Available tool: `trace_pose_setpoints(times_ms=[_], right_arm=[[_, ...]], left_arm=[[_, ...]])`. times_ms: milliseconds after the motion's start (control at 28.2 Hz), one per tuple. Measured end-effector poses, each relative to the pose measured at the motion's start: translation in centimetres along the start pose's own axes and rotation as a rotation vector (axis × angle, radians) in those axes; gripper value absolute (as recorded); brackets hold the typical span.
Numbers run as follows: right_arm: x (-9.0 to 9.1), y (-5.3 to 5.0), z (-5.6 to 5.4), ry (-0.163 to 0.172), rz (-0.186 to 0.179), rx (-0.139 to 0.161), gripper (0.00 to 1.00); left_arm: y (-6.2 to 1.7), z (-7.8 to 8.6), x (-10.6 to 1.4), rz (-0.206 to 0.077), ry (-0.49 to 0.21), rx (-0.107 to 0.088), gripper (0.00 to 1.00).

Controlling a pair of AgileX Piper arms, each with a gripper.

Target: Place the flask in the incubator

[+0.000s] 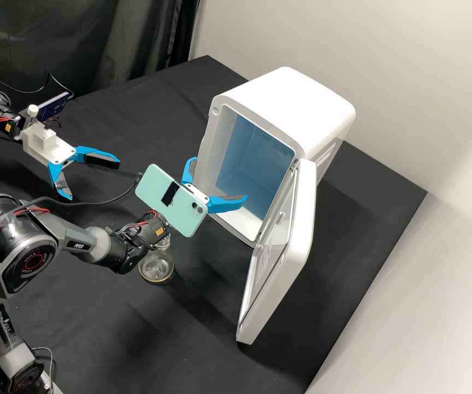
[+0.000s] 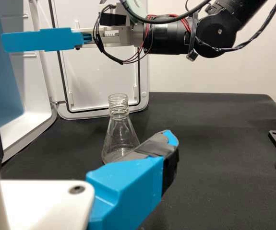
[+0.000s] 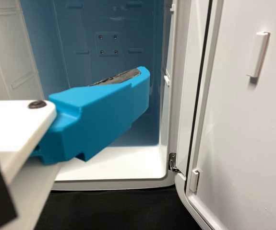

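The clear, empty conical flask [image 2: 120,132] stands upright on the table [image 1: 137,328] under the right arm, near the incubator [image 1: 301,109], whose door [image 1: 288,246] stands wide open, with the right gripper [image 1: 214,187] spread at its mouth and the left gripper [image 1: 89,174] spread, well apart.

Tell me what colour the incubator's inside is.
Light blue inside the incubator, clearest in the right wrist view.

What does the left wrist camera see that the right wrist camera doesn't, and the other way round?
Left wrist view: the flask standing upright on the black bench, and the right arm above it. Right wrist view: the incubator's blue back wall, seen face on. Both: the incubator's open door and its hinge.
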Motion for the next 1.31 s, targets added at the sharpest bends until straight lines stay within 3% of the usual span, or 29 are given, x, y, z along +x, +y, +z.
trace_pose_setpoints(times_ms=[496,815,993,1312], right_arm=[[-0.1,0.0,0.0,0.007,0.006,0.004,1.0],[-2.6,-0.1,1.0,0.024,0.03,-0.006,1.0],[-4.5,-0.3,1.9,0.023,0.038,0.007,1.0],[-7.3,-1.0,2.1,0.028,0.006,-0.009,1.0]], left_arm=[[-0.06,0.1,0.0,-0.003,-0.003,-0.001,1.0],[-0.08,0.2,0.1,-0.002,-0.006,-0.002,1.0],[-0.11,0.4,0.2,-0.003,-0.013,-0.003,1.0],[-0.17,0.8,0.3,-0.005,-0.026,-0.003,1.0]])
